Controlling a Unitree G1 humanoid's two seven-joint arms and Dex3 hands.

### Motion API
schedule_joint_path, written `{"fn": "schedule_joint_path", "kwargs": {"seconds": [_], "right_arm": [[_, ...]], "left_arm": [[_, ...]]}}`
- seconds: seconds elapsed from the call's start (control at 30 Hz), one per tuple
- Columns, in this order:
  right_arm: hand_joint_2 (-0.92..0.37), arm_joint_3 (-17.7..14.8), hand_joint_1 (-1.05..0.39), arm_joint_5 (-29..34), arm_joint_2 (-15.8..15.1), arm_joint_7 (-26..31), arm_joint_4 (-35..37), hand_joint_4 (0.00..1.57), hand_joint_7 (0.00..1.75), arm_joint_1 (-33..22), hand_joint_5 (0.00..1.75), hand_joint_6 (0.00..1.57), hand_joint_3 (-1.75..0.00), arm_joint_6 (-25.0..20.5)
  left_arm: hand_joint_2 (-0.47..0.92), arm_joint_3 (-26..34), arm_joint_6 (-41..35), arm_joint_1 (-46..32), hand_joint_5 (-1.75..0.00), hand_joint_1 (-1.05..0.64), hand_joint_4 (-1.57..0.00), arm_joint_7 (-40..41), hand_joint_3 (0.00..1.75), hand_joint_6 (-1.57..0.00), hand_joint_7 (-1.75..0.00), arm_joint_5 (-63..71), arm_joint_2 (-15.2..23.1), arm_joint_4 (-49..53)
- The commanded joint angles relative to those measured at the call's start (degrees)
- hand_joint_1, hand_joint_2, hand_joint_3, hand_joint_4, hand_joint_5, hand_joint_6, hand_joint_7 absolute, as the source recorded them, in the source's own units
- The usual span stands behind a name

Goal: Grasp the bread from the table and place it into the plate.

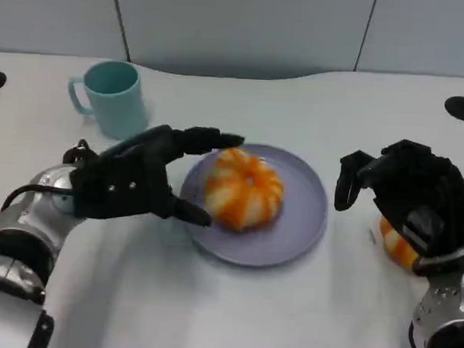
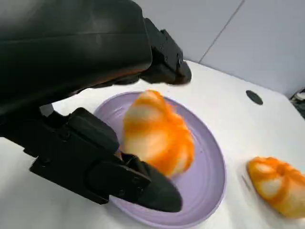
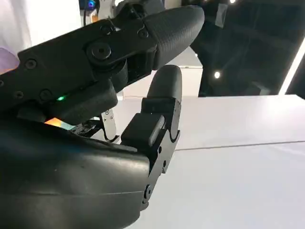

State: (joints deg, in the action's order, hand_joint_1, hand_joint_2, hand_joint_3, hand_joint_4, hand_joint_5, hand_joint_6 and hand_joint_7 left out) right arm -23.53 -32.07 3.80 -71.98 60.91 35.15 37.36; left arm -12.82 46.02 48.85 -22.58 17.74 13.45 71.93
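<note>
Robot's left hand [image 1: 135,181], fingers spread and holding nothing, flanks the bread [image 1: 243,188] resting on the purple plate [image 1: 307,216], apparently just delivered; beside the plate, the right hand [image 1: 416,197] hovers loosely curled, empty, over a second bread [image 1: 398,244].

No text, label, brand, number or sign is showing legibly anywhere in these pictures. The teal mug [image 1: 111,95] is presenting a plain side, and the purple plate [image 1: 303,223] is carrying no printing on its rim. The black shell of the right hand [image 3: 95,143] is showing a small green light [image 3: 60,98] but no lettering beside it. In the right wrist view, something blue is glowing [image 3: 90,4] at the far edge, possibly an indicator, too blurred to read.
</note>
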Motion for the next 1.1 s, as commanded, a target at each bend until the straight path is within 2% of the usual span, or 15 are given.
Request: {"fn": "schedule_joint_path", "kwargs": {"seconds": [0.03,0.1,0.23,0.37,0.5,0.6,0.7,0.77,0.87,0.97,1.03,1.1], "right_arm": [[-0.92,-0.5,-0.48,-0.9,-0.5,-1.6,-0.4,0.61,0.58,0.3,1.60,0.90,-0.06,0.1],[-0.92,-0.8,-0.47,-1.2,-0.5,-2.0,-0.2,0.61,0.58,0.4,1.60,0.90,-0.06,0.1],[-0.92,-0.1,-0.49,0.0,-0.3,-0.7,-0.4,0.61,0.57,0.2,1.59,0.91,-0.05,0.9],[-0.92,0.4,-0.52,0.7,0.0,0.8,-1.2,0.63,0.57,-0.4,1.56,0.93,-0.05,1.4],[-0.92,0.7,-0.52,0.3,-0.4,0.3,-2.9,0.64,0.58,-1.5,1.58,0.93,-0.06,1.3],[-0.92,0.6,-0.52,0.0,-1.1,-0.1,-3.8,0.63,0.58,-2.5,1.59,0.93,-0.07,0.7],[-0.92,1.1,-0.54,0.1,-3.0,0.1,-6.1,0.62,0.58,-4.2,1.57,0.93,-0.07,-2.6],[-0.92,1.1,-0.53,-0.8,-3.8,-0.6,-7.5,0.65,0.57,-5.1,1.52,0.94,-0.04,-5.8],[-0.92,1.0,-0.53,-1.0,-4.2,-1.2,-8.0,0.66,0.54,-5.8,1.45,0.94,-0.03,-6.1],[-0.92,0.8,-0.53,-0.9,-4.2,-1.3,-7.6,0.66,0.56,-6.1,1.44,0.95,-0.04,-5.6],[-0.92,1.2,-0.53,-0.3,-4.3,-0.6,-7.6,0.67,0.57,-6.5,1.43,0.95,-0.03,-6.2],[-0.92,1.4,-0.52,0.0,-4.4,-0.6,-7.0,0.66,0.59,-6.3,1.44,0.94,-0.03,-5.8]], "left_arm": [[0.92,4.8,1.2,-2.5,0.00,-1.05,0.00,-7.4,0.39,-0.04,0.00,-7.5,0.4,-2.0],[0.92,5.4,1.0,-2.7,0.00,-1.05,0.00,-8.9,0.39,-0.03,0.00,-8.5,0.4,-2.5],[0.92,10.2,3.2,-6.1,0.00,-1.05,0.00,-14.8,0.43,0.00,0.00,-16.2,-0.8,-4.9],[0.92,14.2,0.7,-8.5,0.00,-1.05,0.00,-21.2,0.45,0.00,0.00,-23.7,-2.6,-7.3],[0.92,25.8,-18.0,-16.9,0.00,-1.05,0.00,-33.3,0.53,0.00,0.00,-44.4,-9.1,-13.9],[0.92,28.4,-27.2,-22.7,0.00,-1.05,-0.01,-34.0,0.60,0.00,0.00,-49.5,-11.0,-18.4],[0.92,28.6,-40.7,-29.8,-0.05,-1.05,-0.09,-35.8,0.62,-0.02,-0.01,-53.2,-11.6,-24.6],[0.92,28.5,-46.0,-33.5,-0.20,-1.05,-0.33,-36.7,0.68,-0.14,-0.07,-54.3,-11.8,-28.2],[0.92,28.9,-51.1,-36.1,-0.27,-1.05,-0.42,-38.6,0.69,-0.19,-0.09,-55.4,-11.2,-30.5],[0.92,29.3,-52.2,-36.7,-0.39,-1.05,-0.41,-38.1,0.64,-0.24,-0.08,-55.2,-11.1,-32.3],[0.92,29.3,-52.8,-36.8,-0.62,-1.05,-0.34,-37.3,0.62,-0.29,-0.07,-54.8,-11.0,-33.8],[0.92,29.4,-53.0,-36.9,-0.72,-1.05,-0.32,-37.1,0.61,-0.33,-0.07,-54.7,-11.0,-34.5]]}}
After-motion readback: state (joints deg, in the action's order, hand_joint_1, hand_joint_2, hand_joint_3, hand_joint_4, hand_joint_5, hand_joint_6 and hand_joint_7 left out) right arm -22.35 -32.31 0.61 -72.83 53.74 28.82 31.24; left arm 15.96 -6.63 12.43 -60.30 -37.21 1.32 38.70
